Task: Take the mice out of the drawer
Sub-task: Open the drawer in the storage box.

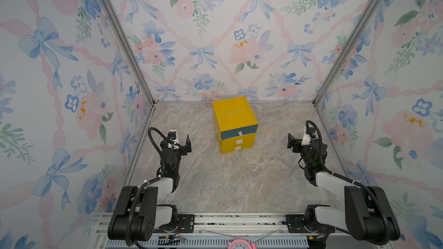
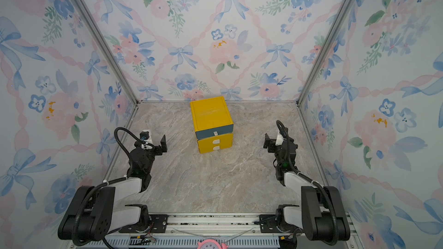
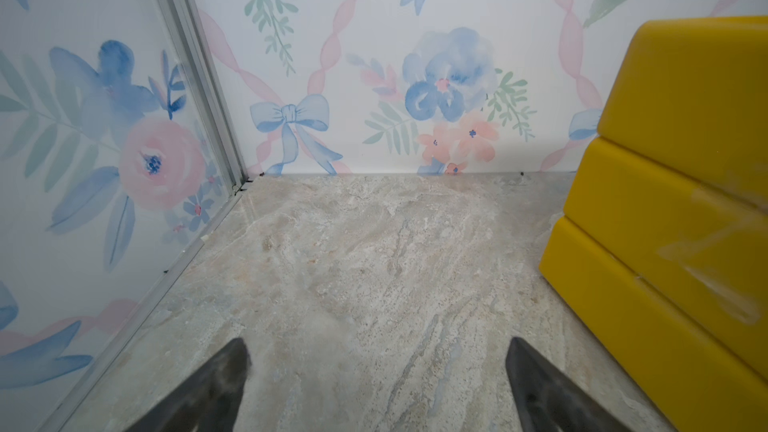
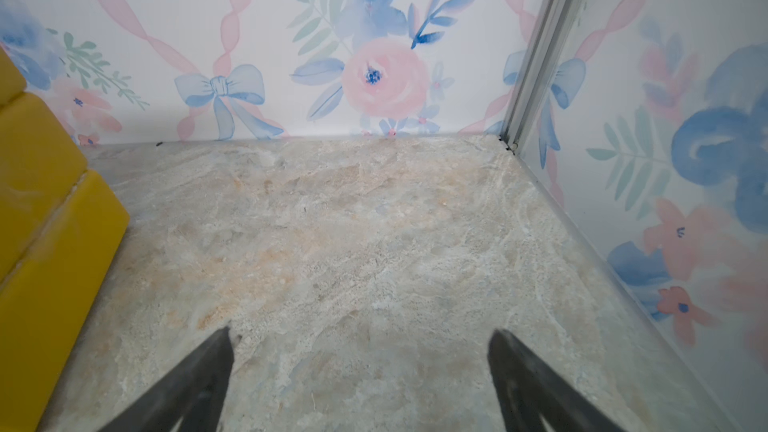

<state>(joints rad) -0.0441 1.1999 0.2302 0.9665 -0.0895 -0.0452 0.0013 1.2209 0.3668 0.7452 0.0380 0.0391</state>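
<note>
- Yellow three-drawer cabinet (image 1: 233,120) sits on the marble-look tabletop (image 1: 227,183) near the back wall, turned slightly off square to the arms.
- Top drawer (image 1: 238,134) has a teal front with a small white tab handle (image 1: 240,133). The two lower drawers (image 1: 237,144) are yellow with white pulls. All three look shut.
- Mice are not visible in any view and are presumably inside. Which drawer holds them cannot be told from here.
- Left gripper (image 3: 376,347) has its jaws spread wide with nothing between them. It hovers over bare tabletop, well apart from the cabinet's side.
- Right gripper (image 4: 361,332) is likewise wide and empty, well apart on the cabinet's other side.
- Risk: the tab handle is tiny, so the fingers may slip off it or pinch only its edge.
- Risk: nothing braces the cabinet, so a one-arm pull may drag or tip the whole box instead of sliding the drawer.
- Risk: because the cabinet is skewed, a pull straight toward the robot base could bind the drawer or twist the box.
- Risk: the wrong drawer gets opened first, costing time.
- Risk: an over-pull brings the drawer fully out and dumps what is inside.
- Risk: smooth oval mice may squirt out of the jaws if pinched off-centre.
- Risk: both arms reaching the front together could collide.
</note>
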